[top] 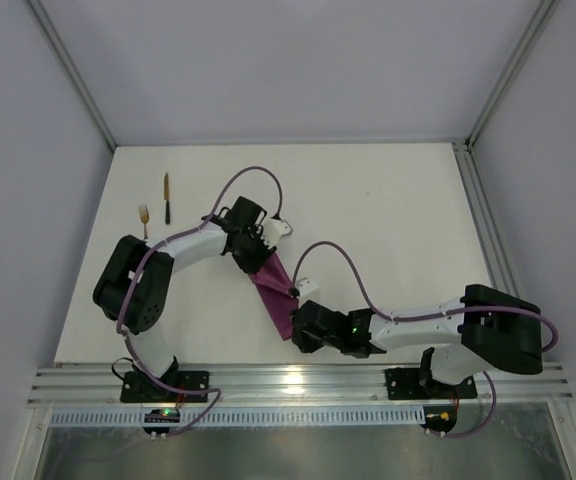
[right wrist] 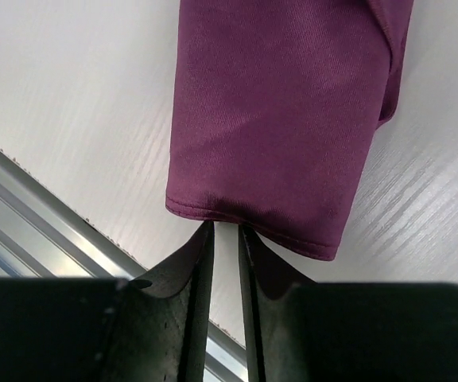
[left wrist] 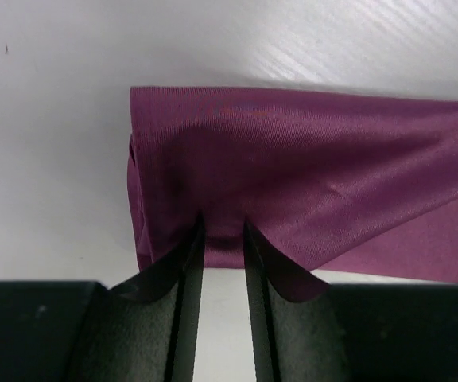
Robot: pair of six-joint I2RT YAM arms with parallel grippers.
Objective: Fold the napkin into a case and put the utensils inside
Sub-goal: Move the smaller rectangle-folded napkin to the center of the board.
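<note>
Two ends of the folded napkin (top: 273, 295) on the table (top: 388, 220): left gripper (left wrist: 223, 231) partly open over one, right gripper (right wrist: 225, 231) nearly closed at the other, hold unclear; a missed hem would drag the fold crooked

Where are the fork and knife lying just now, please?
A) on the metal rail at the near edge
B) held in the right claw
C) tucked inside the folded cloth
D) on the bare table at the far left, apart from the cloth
D: the fork and knife lie side by side on the table beyond the left arm, well clear of the purple cloth.
</note>
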